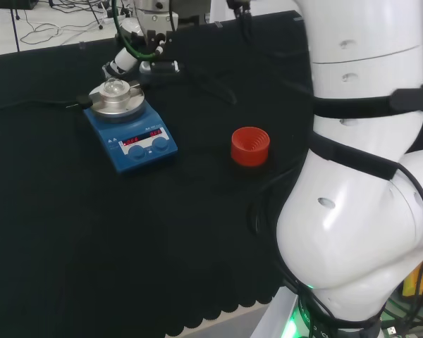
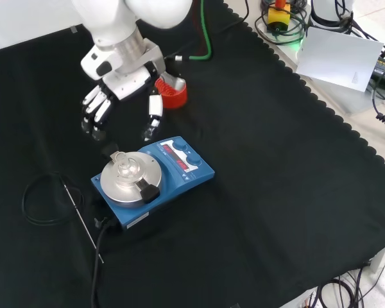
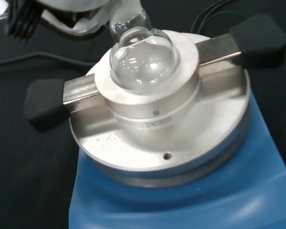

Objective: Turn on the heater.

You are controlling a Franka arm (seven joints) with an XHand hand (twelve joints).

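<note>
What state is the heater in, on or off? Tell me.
On, as far as the views show: the heater has red digits lit on its front panel in the head and front views. Whether it is actually heating, cannot tell.

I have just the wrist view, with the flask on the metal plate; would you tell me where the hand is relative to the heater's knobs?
Observer: In the front view the hand hovers open above the cloth beyond the heater, touching nothing; the knobs are on the panel right of the plate.
Operator: Is the panel lit?
Observer: Yes, its red displays glow.
Operator: Anything else nearby?
Observer: A red ribbed stand, nothing on it, sits right of the heater in the head view.
</note>
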